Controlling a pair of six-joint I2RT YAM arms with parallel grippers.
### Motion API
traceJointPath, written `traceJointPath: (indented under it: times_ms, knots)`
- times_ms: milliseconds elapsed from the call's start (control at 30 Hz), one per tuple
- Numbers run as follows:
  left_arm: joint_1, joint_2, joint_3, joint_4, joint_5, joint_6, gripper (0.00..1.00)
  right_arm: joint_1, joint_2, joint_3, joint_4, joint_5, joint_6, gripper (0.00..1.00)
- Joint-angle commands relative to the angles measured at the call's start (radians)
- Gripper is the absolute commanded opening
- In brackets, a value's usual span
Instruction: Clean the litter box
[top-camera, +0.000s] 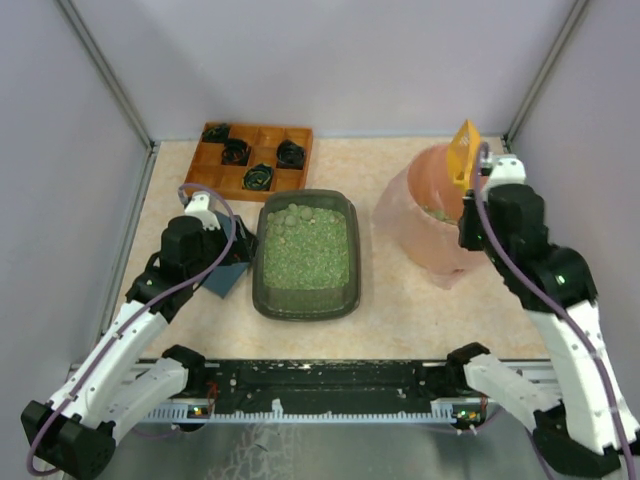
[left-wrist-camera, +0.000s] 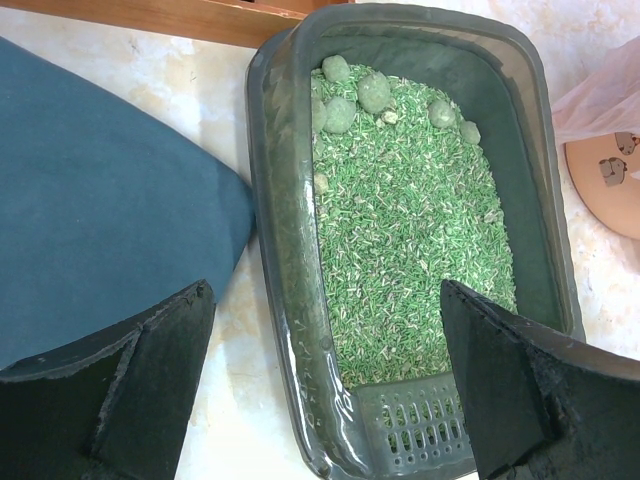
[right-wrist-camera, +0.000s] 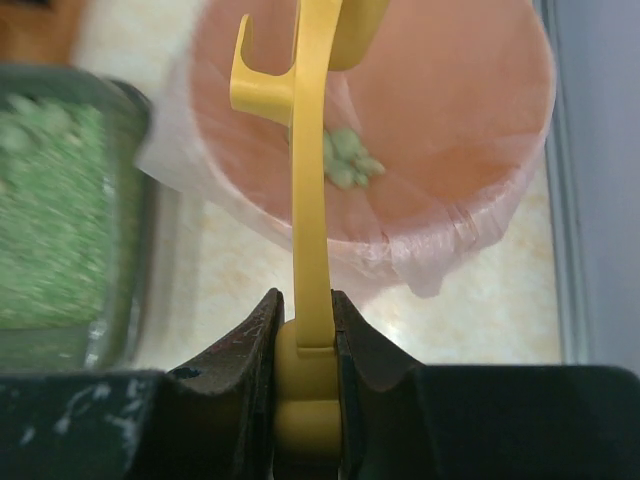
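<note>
The dark grey-green litter box (top-camera: 258, 262) with green granular litter sits mid-table; it also shows in the left wrist view (left-wrist-camera: 272, 200), with several grey-green clumps (left-wrist-camera: 372, 92) at its far end. My left gripper (left-wrist-camera: 325, 375) is open and empty, its jaws held in the air by the box's left side. My right gripper (right-wrist-camera: 306, 330) is shut on the handle of a yellow scoop (right-wrist-camera: 310, 180) and holds it over the pink bag-lined bin (right-wrist-camera: 440, 130). The scoop's head (top-camera: 463, 152) sticks up above the bin (top-camera: 415, 215). Green clumps (right-wrist-camera: 345, 158) lie inside the bin.
An orange-brown wooden compartment tray (top-camera: 212, 162) with several dark objects stands at the back left. A dark blue flat item (left-wrist-camera: 100, 190) lies left of the litter box. Grey walls enclose the table on three sides.
</note>
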Motion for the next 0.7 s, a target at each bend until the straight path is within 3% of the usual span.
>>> traceJointPath:
  times_ms: [0,167,367,533,667]
  knots:
    - [0.007,-0.008,0.003,0.014,0.016,-0.003,0.98,0.008,-0.178,-0.030,0.255,-0.164,0.068,0.00]
    - [0.008,-0.008,0.003,0.016,0.017,-0.004,0.98,0.008,-0.280,-0.151,0.438,-0.445,0.129,0.00]
    - [0.010,-0.007,0.002,0.017,0.024,-0.004,0.98,0.008,-0.229,-0.239,0.548,-0.736,0.231,0.00]
    - [0.013,-0.009,0.001,0.021,0.027,-0.004,0.98,0.074,-0.167,-0.341,0.586,-0.662,0.402,0.00]
    - [0.020,-0.008,0.001,0.019,0.026,-0.005,0.98,0.348,-0.128,-0.457,0.651,-0.381,0.553,0.00]
